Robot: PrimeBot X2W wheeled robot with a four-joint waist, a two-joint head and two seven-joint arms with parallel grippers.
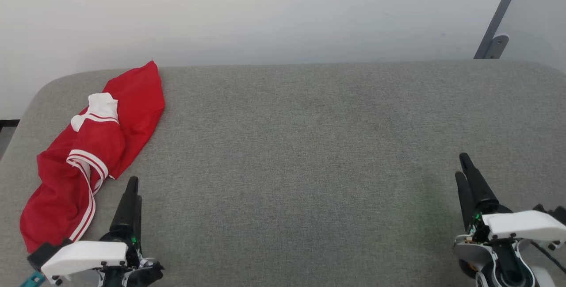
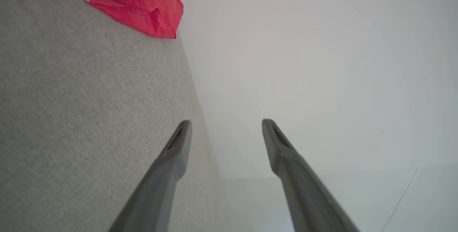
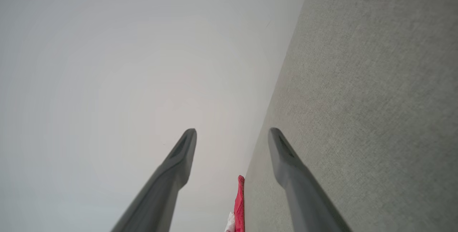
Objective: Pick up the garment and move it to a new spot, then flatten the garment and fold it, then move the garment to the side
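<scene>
Near left edge, left gripper point(image 1: 133, 186): it hangs low over the padded top with its two dark fingers pointing away towards the wall. In the left wrist view the fingers stand spread wide, with nothing between them.
Near right edge, right gripper point(image 1: 460, 165): it is also low over the top, fingers pointing away and leaning slightly left. In the right wrist view the fingers are just as widely parted and hold nothing.
Padded top point(image 1: 309, 145): grey woven fabric with rounded far corners, running from the near edge to the wall.
Garment point(image 1: 88, 154): it lies crumpled on the left part of the padded top. It stretches on a slant from the near left, beside the left arm's white wrist casing, up to a red point at the far edge.
Garment, details: bright red cloth, with a bunched white piece on top in its farther half. Red-and-white striped trim curls down its nearer half.
Garment and grippers: it is just beside the left gripper's fingers, to their left, and does not touch them. It is well apart from the right gripper, across the width of the top.
Wall point(image 1: 265, 13): pale and plain, directly behind the far edge.
Metal strut point(image 1: 499, 17): a grey bar at the far right, leaning against the wall, with a rounded bracket at its foot.
</scene>
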